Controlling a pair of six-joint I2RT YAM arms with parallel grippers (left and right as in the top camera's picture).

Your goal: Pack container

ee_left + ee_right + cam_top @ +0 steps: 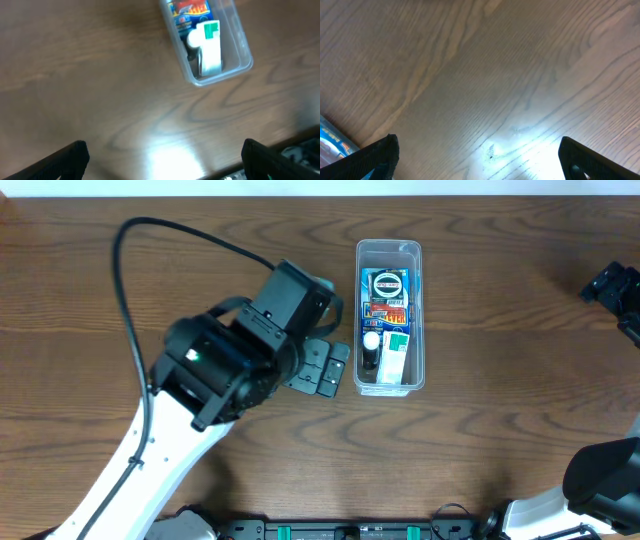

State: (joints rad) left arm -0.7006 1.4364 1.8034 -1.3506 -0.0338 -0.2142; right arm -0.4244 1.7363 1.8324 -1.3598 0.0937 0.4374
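Surface: counter (pixel 520 430) of dark brown wood, wavy grain.
Light: bright glare patch (pixel 172 159) on the counter.
Counter's near edge: black rail (pixel 330 530), green clips (pixel 283 531).

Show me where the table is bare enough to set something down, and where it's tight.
Bare: the brown wooden table between the clear plastic rectangular container and the right gripper; also the strip in front of the container. Tight: the gap between the left gripper and the container's left wall.

Container (pixel 243 46) cut by top edge, left wrist view; labels (pixel 192 10) inside blurred. Left gripper (pixel 328 370) partly hidden under arm (pixel 220 360) overhead.
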